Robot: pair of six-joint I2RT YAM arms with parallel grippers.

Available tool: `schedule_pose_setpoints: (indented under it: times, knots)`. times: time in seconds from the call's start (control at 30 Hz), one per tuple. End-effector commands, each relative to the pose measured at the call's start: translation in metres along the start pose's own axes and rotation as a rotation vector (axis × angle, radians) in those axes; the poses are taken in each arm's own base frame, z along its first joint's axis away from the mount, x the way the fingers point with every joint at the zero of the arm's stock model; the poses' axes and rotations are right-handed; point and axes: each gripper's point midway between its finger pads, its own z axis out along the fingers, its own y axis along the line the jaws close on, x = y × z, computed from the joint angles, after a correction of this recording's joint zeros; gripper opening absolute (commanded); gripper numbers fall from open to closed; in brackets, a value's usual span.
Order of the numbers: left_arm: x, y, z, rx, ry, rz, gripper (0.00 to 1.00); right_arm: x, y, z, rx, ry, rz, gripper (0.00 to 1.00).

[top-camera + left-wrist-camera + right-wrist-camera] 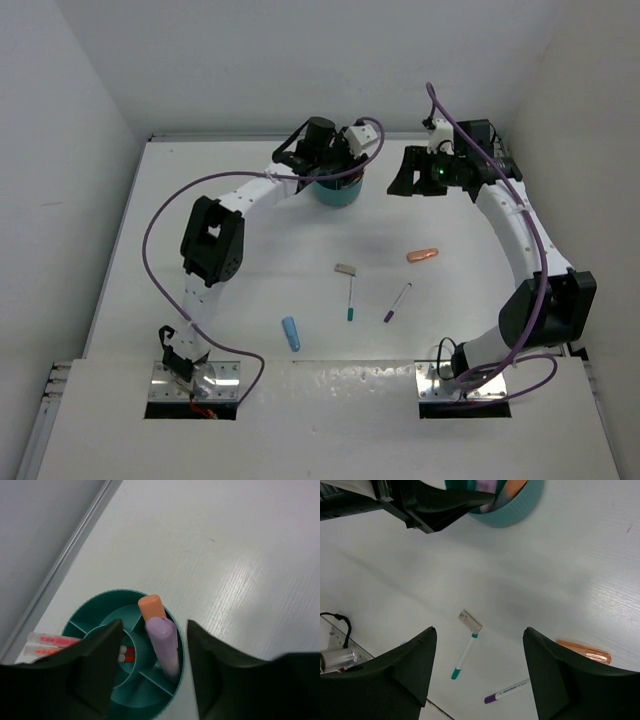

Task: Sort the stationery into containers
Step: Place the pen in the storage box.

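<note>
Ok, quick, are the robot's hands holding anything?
Left gripper: open, holding nothing; the short lilac cylinder stands free in the round teal plastic cup.
Right gripper: open, empty.

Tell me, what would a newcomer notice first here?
The round teal cup at the far middle of the white table, with the left gripper right above it, jaws apart either side of a lilac cylinder standing beside an orange cylinder. Closer in, loose pieces lie scattered: a blue cylinder, a teal-tipped pen, a purple-tipped pen and an orange pen.
</note>
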Motion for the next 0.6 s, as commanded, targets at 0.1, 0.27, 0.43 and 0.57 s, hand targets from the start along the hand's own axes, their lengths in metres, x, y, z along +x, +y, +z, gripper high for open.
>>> schedule_pose_setpoints:
  times: [0.1,0.27,0.43,0.57]
  knots:
    - [-0.061,0.018,-0.018,-0.074,-0.103,0.034,0.71,-0.002,0.002,-0.001,-0.005,-0.011,-0.044,0.68]
    - [-0.124,0.006,-0.081,-0.014,-0.183,0.053,0.73,0.008,-0.008,-0.004,0.034,0.019,-0.109,0.63]
    - [-0.085,-0.053,-0.161,0.296,-0.095,0.141,0.68,0.030,-0.030,-0.008,0.098,0.097,-0.185,0.59]
    - [0.001,-0.111,-0.210,0.565,0.045,0.351,0.62,0.055,-0.042,-0.011,0.121,0.179,-0.236,0.57]
